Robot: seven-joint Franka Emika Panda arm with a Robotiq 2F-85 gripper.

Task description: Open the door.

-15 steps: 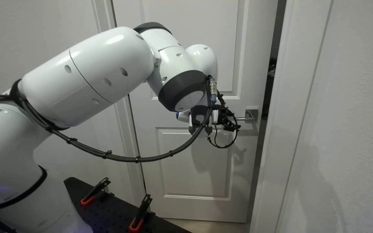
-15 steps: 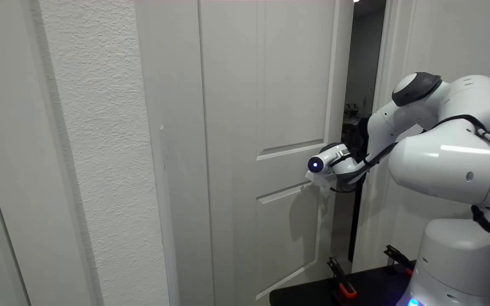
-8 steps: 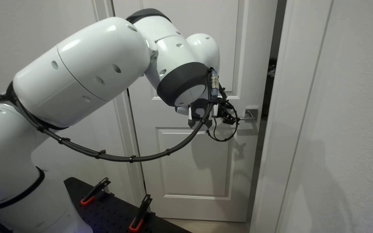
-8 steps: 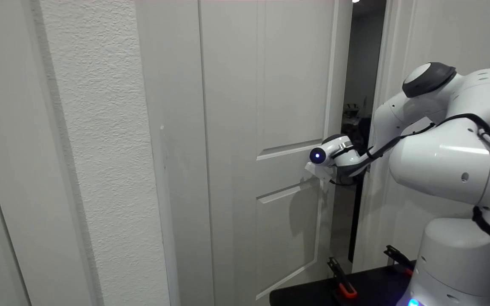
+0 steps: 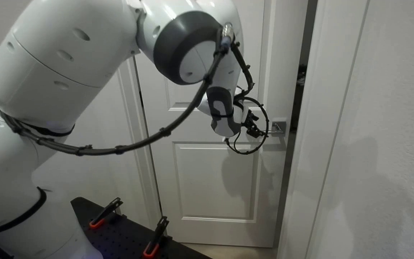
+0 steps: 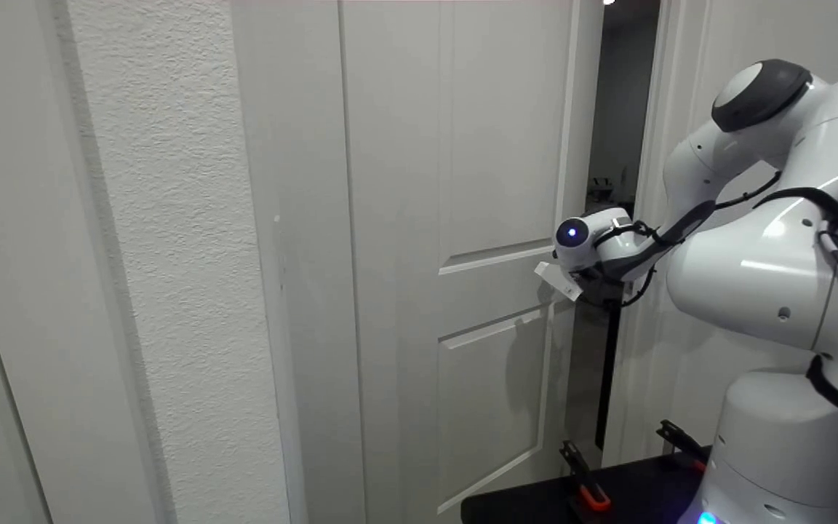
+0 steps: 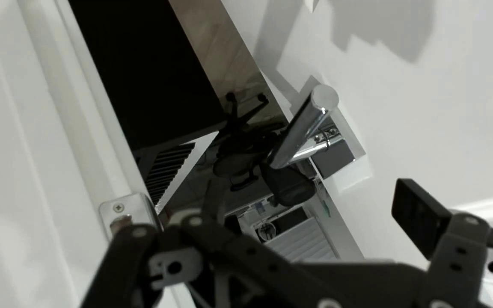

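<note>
Bent into a high arch at the arm [image 5: 67, 64], cropped by the top edge in an exterior view, then angled steeply down to the wrist [image 6: 601, 222]. Rooted at the black bench [image 5: 120, 233], next to two black-and-red clamps [image 5: 157, 233], and looped underneath by a sagging black cable [image 5: 101, 151]. Tipped at the wrist end with a blue-white light [image 6: 572, 233] in an exterior view, just above a small tilted white piece [image 6: 559, 280]. Parted wide at the fingers [image 7: 420, 216] of the tool [image 7: 315, 205] in the wrist view, with bare space between them. Placed near the silver lever handle [image 7: 304, 128], seen beyond the fingers, apart from both. Set in front of the white panelled door [image 5: 214, 187] in both exterior views, ajar at the handle side, with a dark gap [image 5: 298, 93] along the frame [image 5: 331, 90]. In the wrist view, across that gap: door to the right, frame to the left, and on the frame a metal strike plate [image 7: 137, 207], partly covered by the tool. Through the gap, a black wheeled chair [image 7: 289, 186] and a large black panel [image 7: 144, 68].
</note>
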